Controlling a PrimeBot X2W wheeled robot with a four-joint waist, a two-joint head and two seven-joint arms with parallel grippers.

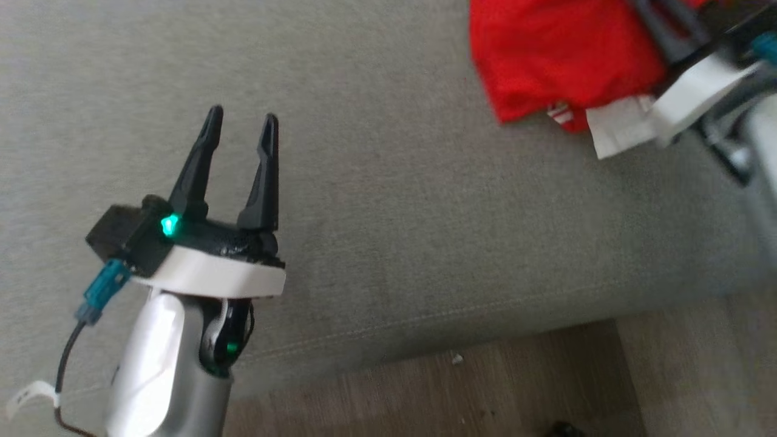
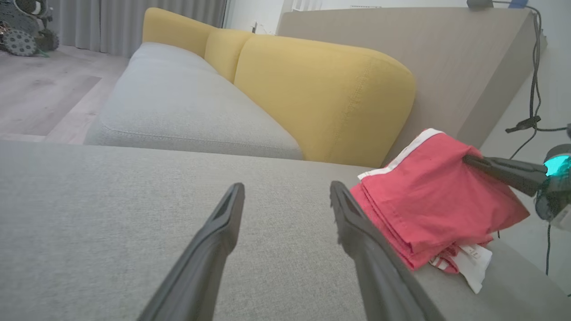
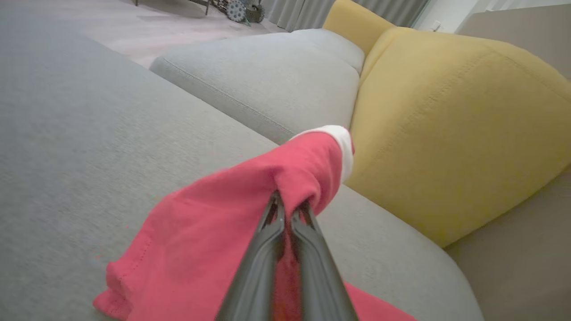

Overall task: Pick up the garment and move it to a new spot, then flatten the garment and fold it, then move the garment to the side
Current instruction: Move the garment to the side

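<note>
Item: red garment point(image 1: 558, 60), upper right: likely soft, light, floppy; best taken by a folded edge. My right gripper point(image 3: 290, 203) pinches it; my left gripper point(image 1: 243, 124) spread, empty.

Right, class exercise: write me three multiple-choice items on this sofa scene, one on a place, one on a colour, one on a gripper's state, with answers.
1. Where is the garment? A on the floor; B on the grey seat; C on a shelf.
2. The back cushions are: A yellow; B blue; C black.
3. The right gripper is: A open; B shut on the garment; C shut, empty.
Answers: B, its folds rest on grey upholstery; A, they are plainly yellow; B, red cloth is pinched in its closed jaws.
</note>
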